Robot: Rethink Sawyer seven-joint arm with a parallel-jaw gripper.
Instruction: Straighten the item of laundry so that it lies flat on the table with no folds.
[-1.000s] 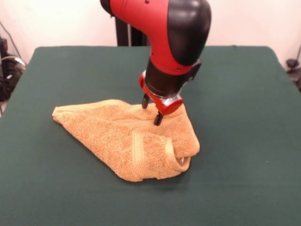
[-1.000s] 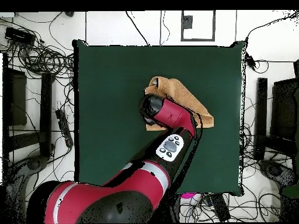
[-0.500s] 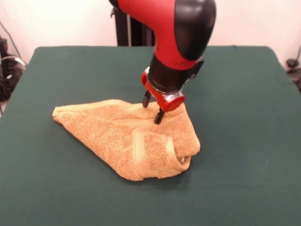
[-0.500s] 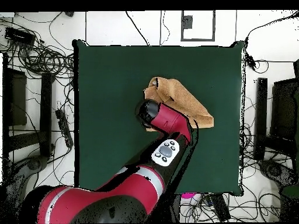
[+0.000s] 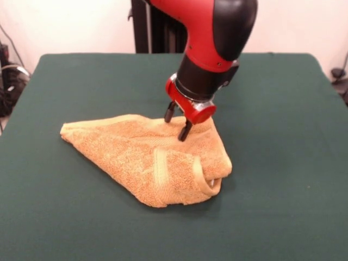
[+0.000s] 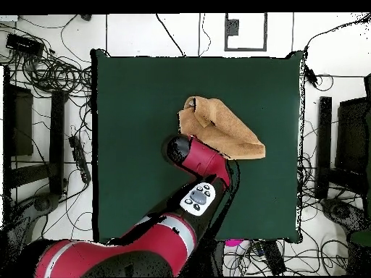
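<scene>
The orange-tan towel point(image 5: 136, 157) lies crumpled and folded over itself in the middle of the dark green table point(image 5: 283, 109), with one corner rolled into a loop at its right end. It also shows in the overhead view point(image 6: 224, 129) on the table point(image 6: 138, 108). My gripper point(image 5: 177, 124) hangs from the red and black arm over the towel's far edge, its two dark fingers apart and holding nothing, the tips touching the cloth. In the overhead view the arm's black wrist point(image 6: 180, 149) hides the gripper.
The robot's dark pedestal point(image 5: 149, 27) stands at the table's far side. Cables and dark equipment point(image 6: 51, 79) lie on the floor round the table. The towel covers only a small part of the table.
The wrist has tilted back toward the robot's base, the gripper's fingers staying nearly in place in the front view. More of the towel shows from overhead. The towel has kept its shape.
</scene>
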